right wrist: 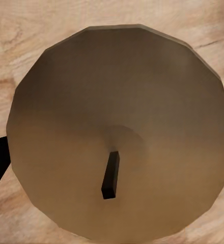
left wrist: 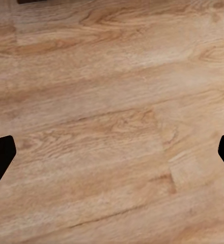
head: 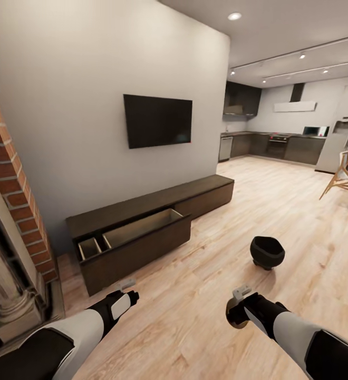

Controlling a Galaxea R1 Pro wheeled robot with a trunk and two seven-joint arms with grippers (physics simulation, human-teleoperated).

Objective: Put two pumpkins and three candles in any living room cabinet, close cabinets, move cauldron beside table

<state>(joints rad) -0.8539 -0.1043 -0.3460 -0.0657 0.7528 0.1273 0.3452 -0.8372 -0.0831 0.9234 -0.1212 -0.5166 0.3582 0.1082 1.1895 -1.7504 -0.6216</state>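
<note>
Right gripper [head: 236, 311]: I clamp a candle [right wrist: 117, 132], carrying it.
Left gripper [left wrist: 112, 152]: spread, empty.
Cabinet [head: 142, 232]: far-left drawer open, ready for the candle.

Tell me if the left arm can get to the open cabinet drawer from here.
Probably yes. The left gripper is open and holds nothing, and bare floor separates it from the open drawer; it may need a long stretch.

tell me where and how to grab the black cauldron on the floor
Grip the cauldron by its rim, coming straight down from above with one finger inside the wide mouth and one outside. It stands upright on the wood floor, mouth up, and its bulging sides look too wide and round for a pincer to span.
</note>
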